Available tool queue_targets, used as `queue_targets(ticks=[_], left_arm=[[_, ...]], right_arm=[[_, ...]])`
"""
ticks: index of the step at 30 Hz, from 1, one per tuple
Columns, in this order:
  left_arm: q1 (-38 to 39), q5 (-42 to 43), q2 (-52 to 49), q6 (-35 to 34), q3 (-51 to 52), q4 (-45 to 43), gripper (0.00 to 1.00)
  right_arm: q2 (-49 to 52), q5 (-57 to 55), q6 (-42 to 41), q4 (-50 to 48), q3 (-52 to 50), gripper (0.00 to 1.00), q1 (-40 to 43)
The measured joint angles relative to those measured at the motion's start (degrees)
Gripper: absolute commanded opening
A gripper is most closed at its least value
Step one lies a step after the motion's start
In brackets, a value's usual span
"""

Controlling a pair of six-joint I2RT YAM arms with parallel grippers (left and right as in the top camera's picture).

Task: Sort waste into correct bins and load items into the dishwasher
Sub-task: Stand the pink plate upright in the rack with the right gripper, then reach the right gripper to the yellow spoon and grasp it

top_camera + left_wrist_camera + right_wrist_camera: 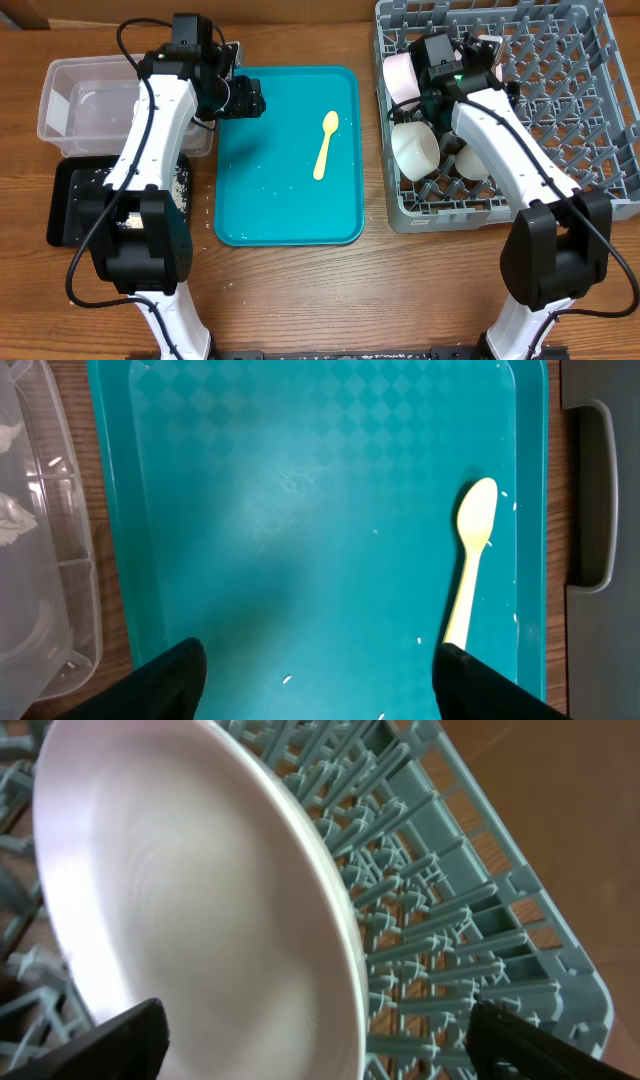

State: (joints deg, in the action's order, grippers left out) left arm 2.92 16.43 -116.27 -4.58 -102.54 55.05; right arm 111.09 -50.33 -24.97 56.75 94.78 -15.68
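A yellow plastic spoon (326,144) lies on the teal tray (250,215), right of its middle; it also shows in the left wrist view (470,555). My left gripper (250,97) hovers over the tray's far left corner, open and empty (318,685). A pink plate (402,76) stands on edge at the far left of the grey dish rack (590,200). My right gripper (432,72) is just beside it, jaws open either side of the plate's rim (315,1040), with the plate (180,910) filling that view. A white cup (414,148) lies in the rack.
A clear plastic bin (70,105) stands left of the tray, with white scraps inside (15,520). A black tray (70,205) with white crumbs lies in front of it. Crumbs dot the teal tray. Another white cup (470,160) sits by the first one.
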Motion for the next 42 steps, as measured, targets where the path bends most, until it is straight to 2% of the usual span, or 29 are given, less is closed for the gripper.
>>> queue_targets(ticks=[6, 11, 17, 20, 27, 42], left_arm=[[0.0, 0.0, 0.0, 0.0, 0.0, -0.6, 0.78], [0.0, 0.0, 0.0, 0.0, 0.0, -1.1, 0.79], [-1.2, -1.6, 0.0, 0.0, 0.0, -1.1, 0.91], [-2.3, -3.2, 0.0, 0.0, 0.0, -1.1, 0.96], [-3.3, -4.7, 0.0, 0.0, 0.0, -1.1, 0.99], [-3.3, -4.8, 0.0, 0.0, 0.0, -1.0, 1.0]], right_arm=[[-1.2, 11.6, 2.4, 4.5, 10.4, 0.98, -0.1], [-5.0, 32.1, 3.7, 1.7, 17.4, 0.88, -2.8], [-2.4, 44.5, 0.9, -0.5, 17.6, 0.66, -11.3], [2.6, 46.1, -0.7, -0.9, 17.4, 0.59, -14.9], [14.0, 45.9, -6.8, -1.9, 16.4, 0.47, -17.6], [22.8, 46.9, -11.3, -4.2, 16.2, 0.33, -17.3]])
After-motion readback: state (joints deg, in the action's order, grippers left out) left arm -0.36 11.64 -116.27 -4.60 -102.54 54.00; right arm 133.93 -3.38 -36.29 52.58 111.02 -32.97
